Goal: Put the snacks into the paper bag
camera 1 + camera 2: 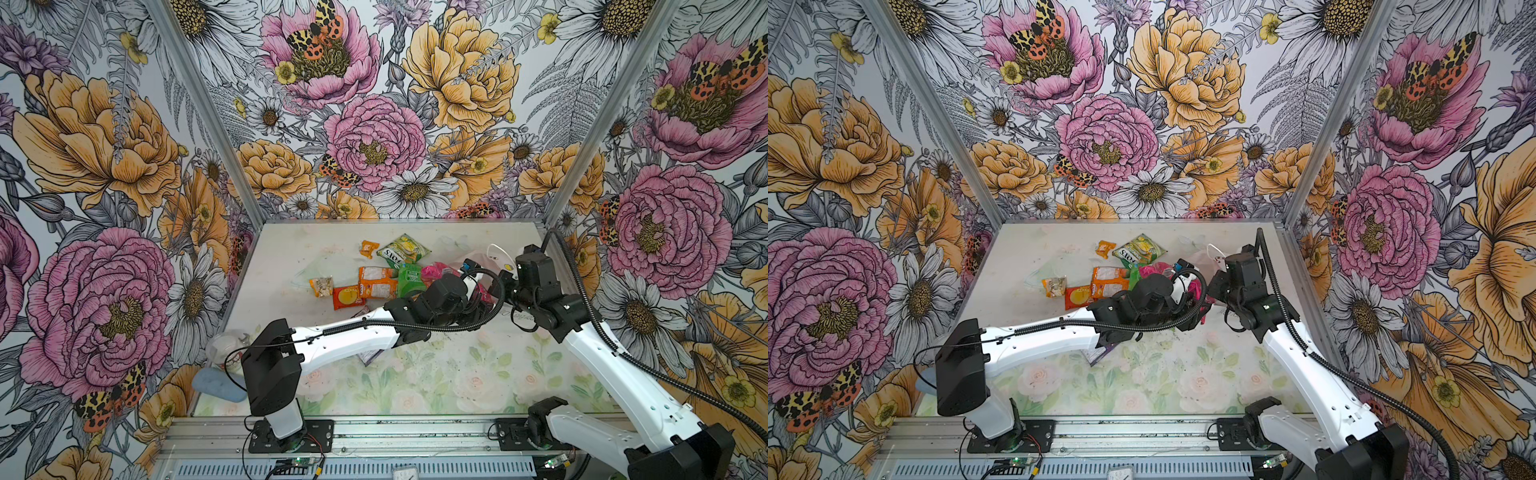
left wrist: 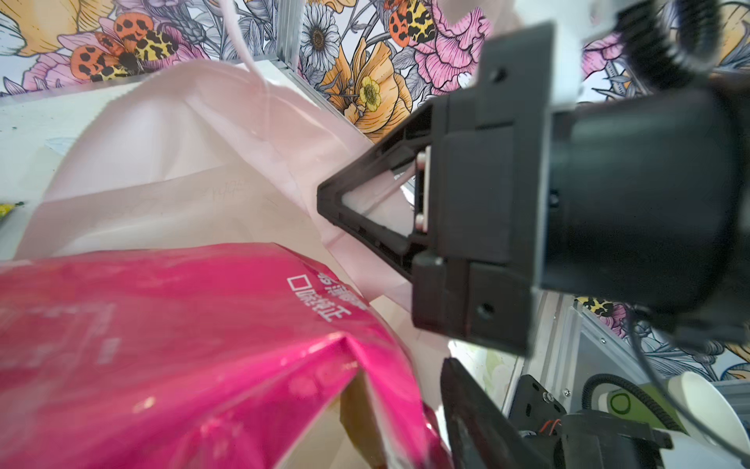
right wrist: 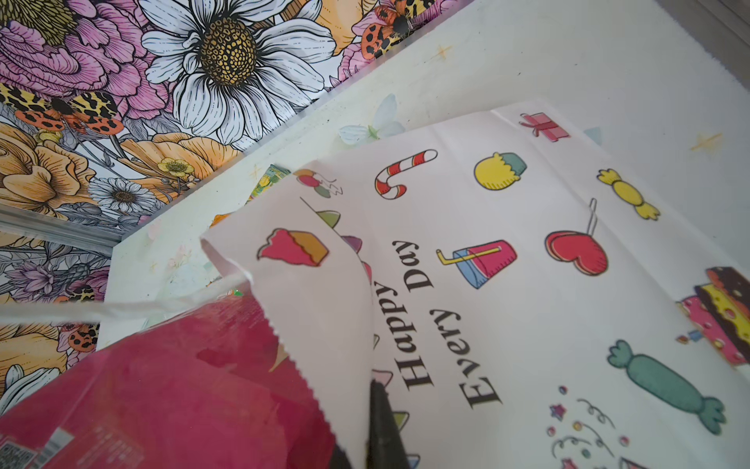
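Right now the left arm (image 1: 345,336) stretches nearly level from its near-left base across the desk (image 1: 457,374), its wrist reaching past the middle to the right side. The left fingers (image 2: 470,414) sit just beside the large pink packet (image 2: 182,345). Only one finger shows, so I cannot tell how wide they stand or whether they grip anything.

The right arm (image 1: 602,353) climbs from the near-right base and bends back down. The right fingers (image 2: 365,232) are pinched together on the wall of the paper bag (image 3: 527,325) at its mouth.

The bag lies on its side, close to the desk's right edge, with its mouth facing left. One end of the pink packet is tucked under the bag's zigzag lip and the rest sticks out.

Left of it the other snacks bunch mid-desk: a green packet (image 1: 409,279), an orange packet (image 1: 376,282) and a red-orange packet (image 1: 348,297). The FOX'S packet (image 1: 403,251) and a tiny orange packet (image 1: 367,248) lie farther back. A purple packet (image 1: 370,357) lies under the left forearm.

Open desk spreads across the near half between the arms. A clear cup (image 1: 224,345) and a blue-grey case (image 1: 216,384) hug the near-left edge.
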Available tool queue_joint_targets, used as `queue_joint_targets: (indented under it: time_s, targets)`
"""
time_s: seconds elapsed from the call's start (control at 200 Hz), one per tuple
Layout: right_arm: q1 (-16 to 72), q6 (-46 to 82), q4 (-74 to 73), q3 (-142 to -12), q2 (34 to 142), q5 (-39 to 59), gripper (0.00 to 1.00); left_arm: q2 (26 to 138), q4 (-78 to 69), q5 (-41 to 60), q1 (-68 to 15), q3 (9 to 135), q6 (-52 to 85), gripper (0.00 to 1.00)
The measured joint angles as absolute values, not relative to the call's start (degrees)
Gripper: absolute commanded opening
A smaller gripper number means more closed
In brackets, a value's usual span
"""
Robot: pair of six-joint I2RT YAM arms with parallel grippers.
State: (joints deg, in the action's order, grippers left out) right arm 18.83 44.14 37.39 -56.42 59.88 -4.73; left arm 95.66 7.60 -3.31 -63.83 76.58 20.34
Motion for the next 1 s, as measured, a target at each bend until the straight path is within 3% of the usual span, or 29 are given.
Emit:
queue_joint_targets:
  time_s: [0.11, 0.28, 0.48, 0.726, 1.001]
  targets:
    - [18.83, 44.14, 37.39, -56.40, 59.86, -4.86, 0.00, 94.83, 7.55, -3.31, -63.81, 76.18, 21.32, 0.73]
    - [18.81, 44.14, 37.41, -56.40, 59.57, -4.89, 0.00, 94.65, 7.81, -3.31, -63.24, 76.05, 22.81, 0.70]
    - [18.83, 44.14, 37.41, -56.38, 59.42, -4.89, 0.00, 94.65, 9.63, -3.51, -62.81, 76.07, 24.08, 0.37]
    - [18.81, 44.14, 37.36, -55.72, 59.16, -4.80, 0.00, 95.92, 12.29, -5.96, -62.76, 79.02, 22.04, 0.13]
    - [18.81, 44.12, 37.19, -55.64, 58.39, -4.21, 0.00, 101.54, 11.07, -4.75, -61.10, 84.62, 18.17, 0.09]
